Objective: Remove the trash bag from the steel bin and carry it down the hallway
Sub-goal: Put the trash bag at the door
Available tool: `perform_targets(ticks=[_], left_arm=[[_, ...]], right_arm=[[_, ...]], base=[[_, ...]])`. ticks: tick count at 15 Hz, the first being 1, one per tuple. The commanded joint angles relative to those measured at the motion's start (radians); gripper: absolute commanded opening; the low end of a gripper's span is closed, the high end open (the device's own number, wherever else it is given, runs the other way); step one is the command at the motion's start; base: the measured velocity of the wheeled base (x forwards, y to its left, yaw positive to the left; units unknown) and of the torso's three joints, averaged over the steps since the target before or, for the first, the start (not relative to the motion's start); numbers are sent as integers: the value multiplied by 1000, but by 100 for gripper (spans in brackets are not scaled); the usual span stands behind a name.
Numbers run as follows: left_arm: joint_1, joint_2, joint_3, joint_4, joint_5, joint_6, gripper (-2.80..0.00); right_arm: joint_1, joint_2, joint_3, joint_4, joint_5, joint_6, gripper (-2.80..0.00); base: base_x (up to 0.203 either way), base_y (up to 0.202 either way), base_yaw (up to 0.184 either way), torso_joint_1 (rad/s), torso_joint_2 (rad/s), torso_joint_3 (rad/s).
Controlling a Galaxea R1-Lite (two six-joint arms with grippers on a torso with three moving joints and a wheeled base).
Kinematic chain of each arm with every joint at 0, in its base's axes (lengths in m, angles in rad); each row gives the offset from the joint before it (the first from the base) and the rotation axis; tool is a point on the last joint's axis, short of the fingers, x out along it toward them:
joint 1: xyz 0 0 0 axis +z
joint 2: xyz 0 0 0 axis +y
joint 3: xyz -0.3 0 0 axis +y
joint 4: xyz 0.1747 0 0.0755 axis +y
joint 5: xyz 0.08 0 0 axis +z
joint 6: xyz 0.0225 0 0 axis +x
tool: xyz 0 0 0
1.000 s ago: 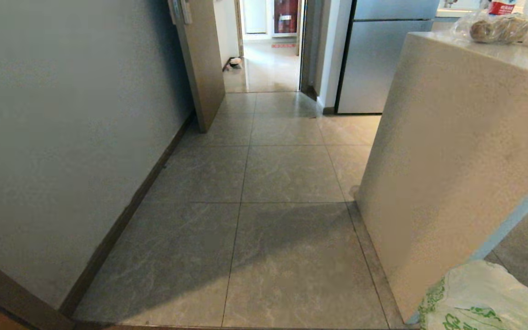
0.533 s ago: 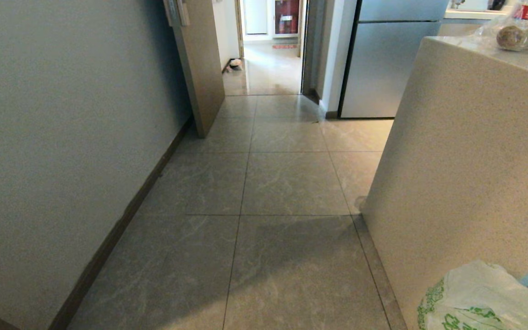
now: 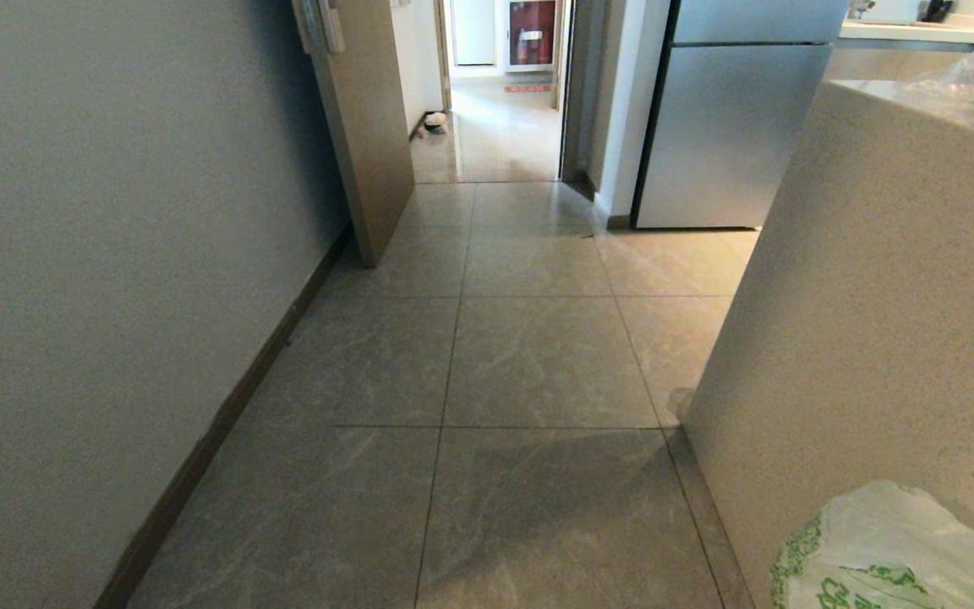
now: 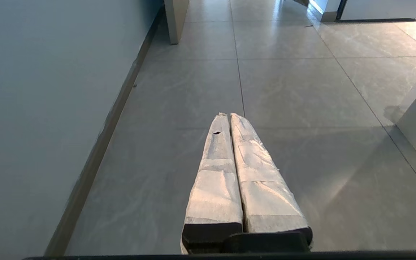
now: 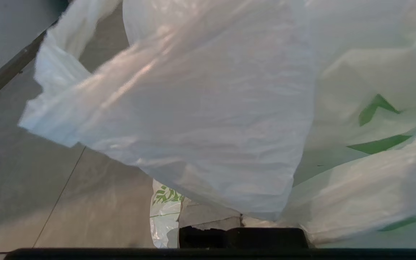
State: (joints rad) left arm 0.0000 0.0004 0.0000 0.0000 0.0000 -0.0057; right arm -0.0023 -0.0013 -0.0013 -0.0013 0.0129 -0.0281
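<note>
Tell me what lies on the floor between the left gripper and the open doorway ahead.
Nothing: in the head view, bare floor tiles run to the doorway. The left gripper hangs over them.

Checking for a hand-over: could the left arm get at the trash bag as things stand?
Probably not without repositioning. The left gripper is shut, empty, pointing ahead over the hallway floor, while the trash bag hangs off to the robot's right, draped over the right gripper.
</note>
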Motion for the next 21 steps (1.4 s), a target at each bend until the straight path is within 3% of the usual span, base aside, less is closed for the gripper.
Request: perform_targets(ticks=[1,21], left_arm=[[0,1,0,0,0,0,-280],[0,1,0,0,0,1,-280]], right_arm=[[-1,-39,0,0,-1,-1,-280],[-1,-39,0,0,-1,0,-280]], base=[[188,0,1,2,-4,7],[190,0,1,3,2,3]])
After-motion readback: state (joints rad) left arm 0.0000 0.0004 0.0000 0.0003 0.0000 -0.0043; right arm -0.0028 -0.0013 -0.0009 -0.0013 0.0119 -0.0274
